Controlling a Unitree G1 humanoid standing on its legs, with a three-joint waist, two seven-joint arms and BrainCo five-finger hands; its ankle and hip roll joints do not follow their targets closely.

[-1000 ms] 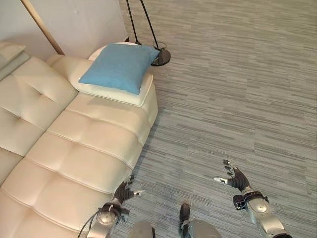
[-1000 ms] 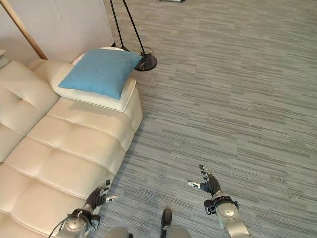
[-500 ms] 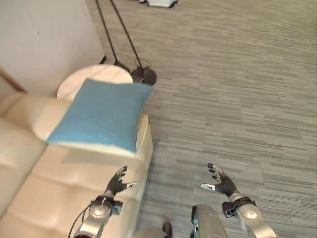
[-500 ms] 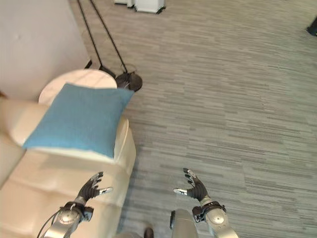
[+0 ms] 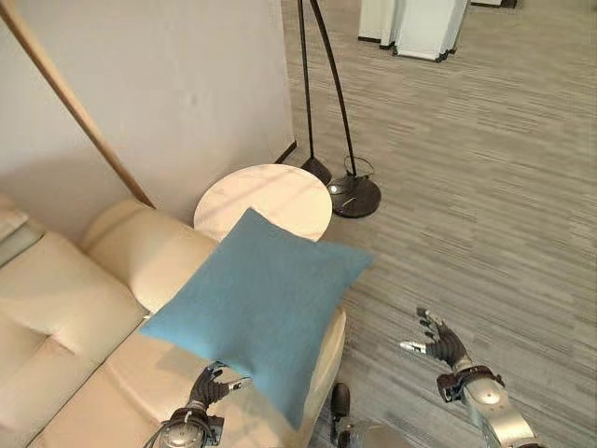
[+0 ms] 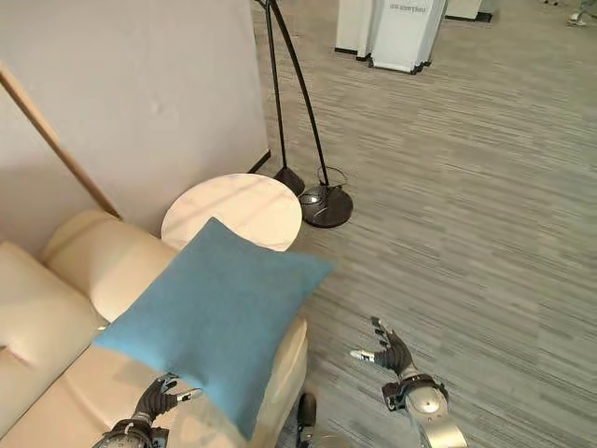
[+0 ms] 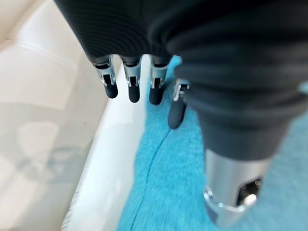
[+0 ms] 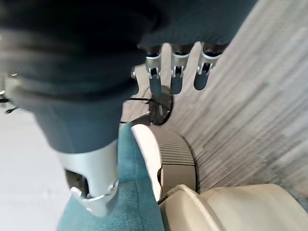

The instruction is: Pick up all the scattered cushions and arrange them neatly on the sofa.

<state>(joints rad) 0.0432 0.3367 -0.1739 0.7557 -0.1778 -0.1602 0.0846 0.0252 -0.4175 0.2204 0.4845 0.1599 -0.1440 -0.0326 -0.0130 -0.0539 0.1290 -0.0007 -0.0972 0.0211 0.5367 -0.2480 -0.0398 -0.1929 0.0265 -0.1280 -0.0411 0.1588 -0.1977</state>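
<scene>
the blue cushion (image 5: 261,322) lies on the sofa arm (image 6: 280,373), just ahead of the left robot hand (image 5: 213,385); right robot hand (image 5: 438,342) farther off. both hang released, fingers relaxed.

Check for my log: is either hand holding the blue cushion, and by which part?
Neither. Left hand and right hand are open and empty; the blue cushion rests on the sofa's arm.

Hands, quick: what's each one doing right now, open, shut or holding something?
Left hand: open, fingers relaxed, beside the blue cushion on the sofa, holding nothing.
Right hand: open, fingers spread above the floor, holding nothing.
</scene>
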